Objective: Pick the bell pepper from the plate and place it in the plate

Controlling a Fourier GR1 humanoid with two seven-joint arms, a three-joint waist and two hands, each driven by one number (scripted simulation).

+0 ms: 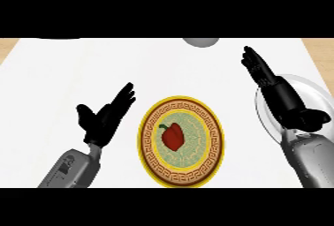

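A red bell pepper (173,136) with a green stem lies in the middle of a yellow-rimmed patterned plate (180,175) at the centre of the white counter. A white plate (317,92) sits at the right, partly covered by my right forearm. My right hand (261,70) is open, fingers straight, stretched out above the white plate's far edge and away from the pepper. To the left of the patterned plate my left hand (104,115) is open with fingers up, not touching anything.
A grey round object (201,42) shows at the counter's far edge, cut by the top of the view. Wooden floor or trim (321,50) shows past the counter's right and left far corners.
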